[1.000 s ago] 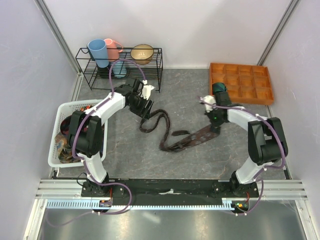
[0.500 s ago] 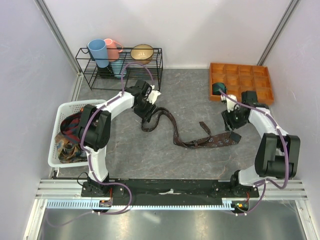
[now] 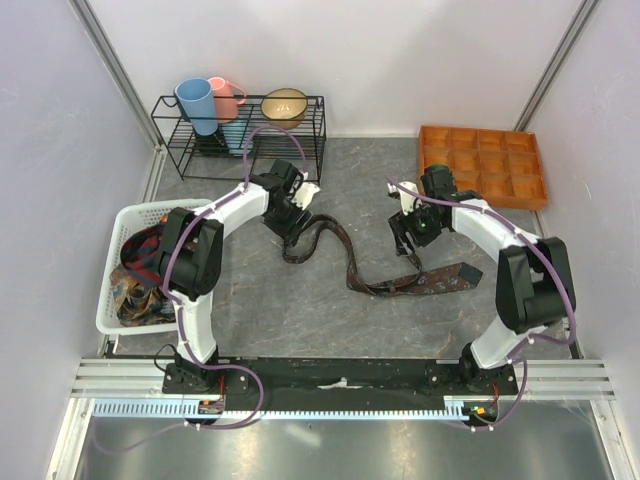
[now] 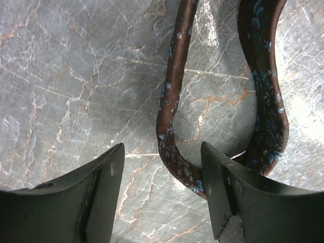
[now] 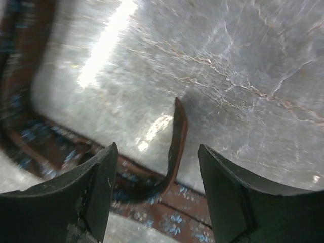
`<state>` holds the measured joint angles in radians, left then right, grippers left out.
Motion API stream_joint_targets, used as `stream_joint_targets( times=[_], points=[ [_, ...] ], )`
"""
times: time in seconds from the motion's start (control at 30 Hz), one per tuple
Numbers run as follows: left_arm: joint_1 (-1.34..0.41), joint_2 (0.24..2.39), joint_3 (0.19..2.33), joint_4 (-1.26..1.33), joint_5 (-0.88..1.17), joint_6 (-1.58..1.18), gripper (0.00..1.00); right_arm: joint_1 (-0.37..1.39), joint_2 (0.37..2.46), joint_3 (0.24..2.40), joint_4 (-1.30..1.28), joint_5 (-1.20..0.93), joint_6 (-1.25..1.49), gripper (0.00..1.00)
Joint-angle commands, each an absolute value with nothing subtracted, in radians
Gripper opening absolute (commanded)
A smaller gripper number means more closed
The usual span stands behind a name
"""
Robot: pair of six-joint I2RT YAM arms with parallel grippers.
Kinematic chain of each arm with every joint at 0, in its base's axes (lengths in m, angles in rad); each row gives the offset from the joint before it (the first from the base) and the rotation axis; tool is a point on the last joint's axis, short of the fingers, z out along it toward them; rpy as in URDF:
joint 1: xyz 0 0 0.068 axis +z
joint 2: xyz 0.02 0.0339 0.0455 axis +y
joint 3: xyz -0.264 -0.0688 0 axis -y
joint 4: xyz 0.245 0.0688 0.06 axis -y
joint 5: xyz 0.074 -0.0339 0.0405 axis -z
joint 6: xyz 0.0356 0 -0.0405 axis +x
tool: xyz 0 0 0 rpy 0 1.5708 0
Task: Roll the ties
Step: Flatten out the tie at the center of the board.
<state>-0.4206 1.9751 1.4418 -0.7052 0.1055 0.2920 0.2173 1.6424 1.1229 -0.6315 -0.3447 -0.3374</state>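
One maroon-brown tie with small blue flowers lies unrolled on the grey table, its wide end at the right and its narrow part looped at the left. My left gripper hovers open over that loop. In the left wrist view the narrow band curves down against the inner side of the right finger, ungripped. My right gripper is open above the tie's middle, where the tie's narrow tip stands between the fingers of this gripper without touching them. More ties fill the white basket.
A black wire rack at the back left holds a blue cup, a pink cup and a bowl. An orange compartment tray sits at the back right. Purple cables run along both arms.
My right gripper opened and let go of the tie's wide end, which now lies flat; that arm swung right, then back left over the tie's middle. The left arm shifted slightly right.
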Motion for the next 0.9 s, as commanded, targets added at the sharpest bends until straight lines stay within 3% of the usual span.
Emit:
stream_joint_targets(
  times=[0.0, 0.07, 0.17, 0.2, 0.27, 0.3, 0.37, 0.73, 0.87],
  points=[
    [-0.428, 2.011, 1.493, -0.701, 0.087, 0.370, 0.69, 0.221, 1.693, 1.164, -0.578, -0.223, -0.281, 0.70],
    [-0.430, 2.025, 1.509, -0.703, 0.074, 0.382, 0.68, 0.221, 1.704, 1.146, -0.578, -0.192, -0.294, 0.69],
    [-0.433, 2.049, 1.531, -0.719, 0.071, 0.402, 0.64, 0.219, 1.706, 1.115, -0.578, -0.176, -0.302, 0.58],
    [-0.433, 2.052, 1.535, -0.726, 0.071, 0.406, 0.60, 0.219, 1.704, 1.111, -0.578, -0.170, -0.299, 0.45],
    [-0.433, 2.048, 1.540, -0.733, 0.075, 0.406, 0.53, 0.213, 1.698, 1.100, -0.578, -0.161, -0.293, 0.28],
    [-0.433, 2.042, 1.537, -0.733, 0.078, 0.414, 0.46, 0.210, 1.694, 1.098, -0.580, -0.161, -0.287, 0.11],
    [-0.433, 2.016, 1.528, -0.735, 0.075, 0.420, 0.38, 0.199, 1.680, 1.092, -0.584, -0.161, -0.285, 0.00],
    [-0.430, 1.858, 1.462, -0.735, 0.144, 0.465, 0.02, 0.049, 1.526, 1.049, -0.676, -0.262, -0.347, 0.00],
    [-0.430, 1.740, 1.427, -0.742, 0.158, 0.529, 0.02, 0.018, 1.477, 0.997, -0.710, -0.270, -0.392, 0.00]
  ],
)
